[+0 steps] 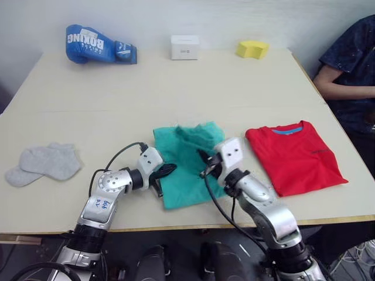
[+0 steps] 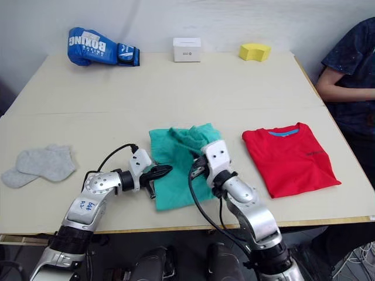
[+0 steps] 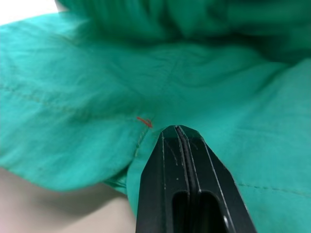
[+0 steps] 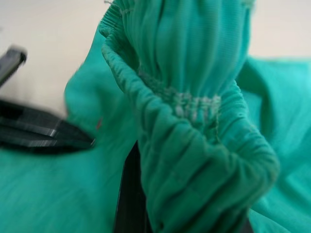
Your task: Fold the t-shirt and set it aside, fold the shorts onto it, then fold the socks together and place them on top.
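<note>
Teal shorts (image 1: 186, 164) lie partly folded on the table (image 1: 176, 88), near its front edge, with the folded red t-shirt (image 1: 296, 155) just to their right and the grey socks (image 1: 44, 163) well off to their left. The left gripper (image 2: 164, 170) is clamped shut at the shorts' left edge; whether cloth is pinched between its fingers cannot be told. The right gripper (image 1: 205, 164) grasps the gathered waistband, bunched up over its fingers. Beyond the shorts, at the table's far edge, sit a blue boxing glove (image 1: 96, 44), a white box (image 1: 184, 47) and a yellow sponge (image 1: 252, 48). A person's arm (image 1: 348, 91) rests past the t-shirt.
</note>
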